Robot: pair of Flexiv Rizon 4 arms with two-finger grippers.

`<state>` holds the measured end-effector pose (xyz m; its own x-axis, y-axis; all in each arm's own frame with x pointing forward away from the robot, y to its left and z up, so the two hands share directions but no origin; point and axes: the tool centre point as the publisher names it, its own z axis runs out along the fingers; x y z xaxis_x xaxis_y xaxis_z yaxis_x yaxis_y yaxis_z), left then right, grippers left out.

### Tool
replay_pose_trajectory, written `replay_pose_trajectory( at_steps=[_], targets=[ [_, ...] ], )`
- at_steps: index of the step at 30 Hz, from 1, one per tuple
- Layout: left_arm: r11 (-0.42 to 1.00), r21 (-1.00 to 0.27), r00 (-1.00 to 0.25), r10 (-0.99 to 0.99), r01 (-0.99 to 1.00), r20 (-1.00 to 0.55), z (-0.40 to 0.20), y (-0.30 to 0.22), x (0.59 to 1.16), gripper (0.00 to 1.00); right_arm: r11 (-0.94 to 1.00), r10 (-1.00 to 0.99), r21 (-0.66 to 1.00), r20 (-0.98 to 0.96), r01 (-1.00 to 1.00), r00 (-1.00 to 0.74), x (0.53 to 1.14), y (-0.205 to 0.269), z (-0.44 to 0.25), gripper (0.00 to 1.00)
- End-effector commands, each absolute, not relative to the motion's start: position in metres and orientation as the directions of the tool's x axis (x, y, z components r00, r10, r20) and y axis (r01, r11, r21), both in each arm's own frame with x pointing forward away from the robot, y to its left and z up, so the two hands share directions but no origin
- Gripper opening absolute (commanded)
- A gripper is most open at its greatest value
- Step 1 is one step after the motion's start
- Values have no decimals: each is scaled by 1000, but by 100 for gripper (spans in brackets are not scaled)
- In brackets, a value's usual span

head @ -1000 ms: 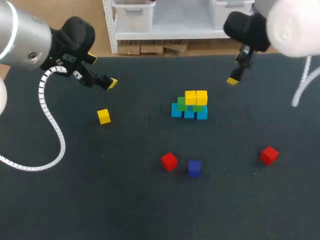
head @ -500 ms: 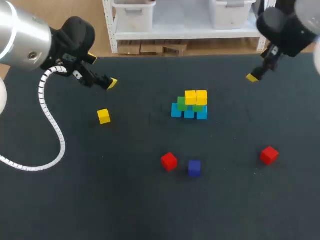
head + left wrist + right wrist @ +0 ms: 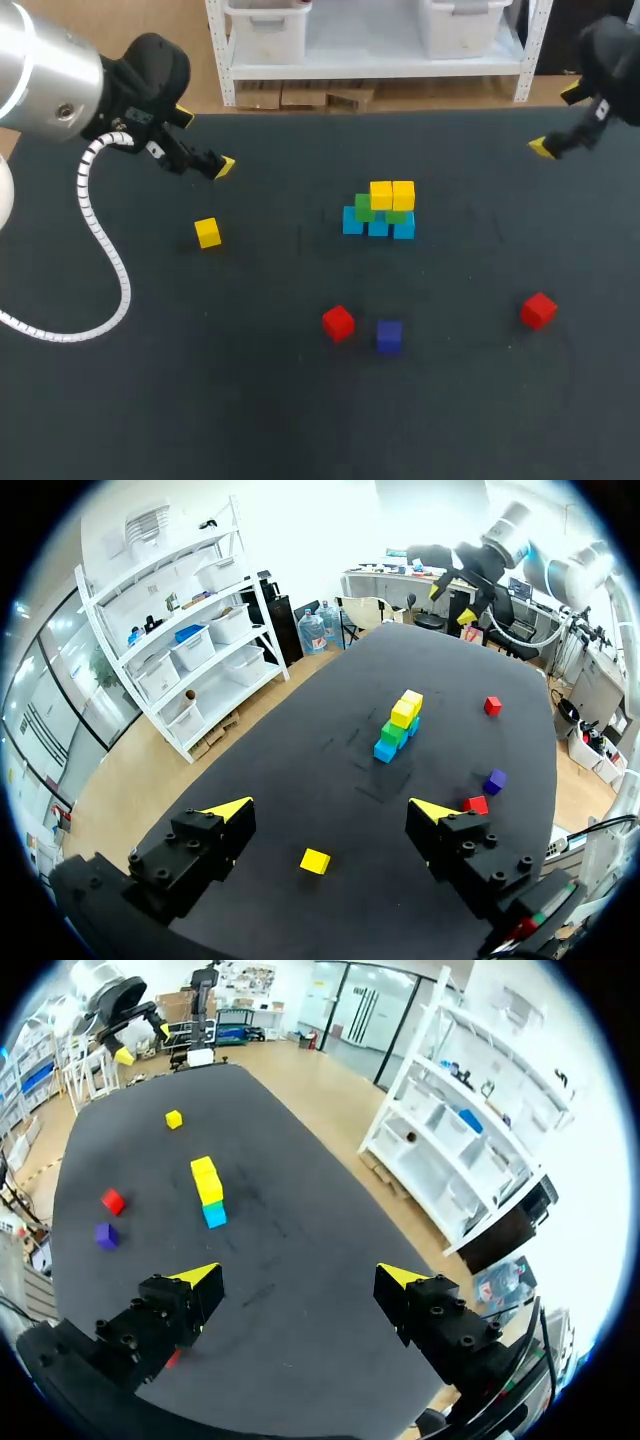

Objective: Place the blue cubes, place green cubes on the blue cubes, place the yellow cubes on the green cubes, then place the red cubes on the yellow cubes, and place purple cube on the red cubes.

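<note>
In the head view, the left arm came in from the upper left corner and bent down over the table (image 3: 250, 420). Its left gripper (image 3: 205, 140) hung empty, fingers spread, above the far left part. The loose yellow cube (image 3: 207, 232) lay near it, towards the front. The right arm showed only at the far right edge, with the right gripper (image 3: 557, 120) held open and empty. Mid-table stood the stack (image 3: 380, 210): blue cubes (image 3: 378, 227) at the base, green cubes (image 3: 365, 207) on them, yellow cubes (image 3: 392, 194) on top. Nearer the front sat a red cube (image 3: 338, 322) beside the purple cube (image 3: 389, 335), with a second red cube (image 3: 538, 310) well apart to the right.

In the left wrist view, the left gripper (image 3: 330, 808) stood wide open, the loose yellow cube (image 3: 315, 860) on the table below the gap. The stack (image 3: 398, 725) lay well ahead.

In the right wrist view, the right gripper (image 3: 298, 1276) was parted and empty, high over the table, and the stack (image 3: 208, 1190) lay ahead.
</note>
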<state>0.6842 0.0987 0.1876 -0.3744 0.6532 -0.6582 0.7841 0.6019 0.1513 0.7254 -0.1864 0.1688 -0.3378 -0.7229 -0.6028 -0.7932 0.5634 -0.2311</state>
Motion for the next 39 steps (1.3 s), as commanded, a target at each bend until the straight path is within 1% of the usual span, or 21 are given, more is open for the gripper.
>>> replay_pose_trajectory(
  at_steps=[1, 23, 26, 28, 31, 36, 39],
  targets=[
    [599, 149, -371, 652, 787, -661, 187, 100, 684, 100, 554, -706, -217, -633, -804, -316, 723, -191, 169, 100],
    [599, 149, -371, 652, 787, -661, 187, 100, 684, 100, 554, -706, -217, -633, -804, -316, 723, -191, 169, 100],
    [568, 202, -366, 722, 798, -587, 196, 99, 686, 100, 554, -706, -217, -633, -804, -316, 723, -191, 169, 100],
    [542, 190, -381, 761, 819, -525, 195, 98, 690, 100, 554, -706, -217, -633, -804, -316, 723, -191, 169, 100],
    [516, 160, -381, 776, 841, -503, 193, 99, 695, 100, 554, -706, -217, -633, -804, -316, 723, -191, 169, 100],
    [430, 122, -339, 831, 895, -442, 183, 105, 707, 100, 554, -706, -217, -633, -804, -316, 723, -191, 169, 100],
    [376, 130, -308, 878, 918, -367, 176, 111, 715, 100, 554, -706, -217, -633, -804, -316, 723, -191, 169, 100]
  ],
)
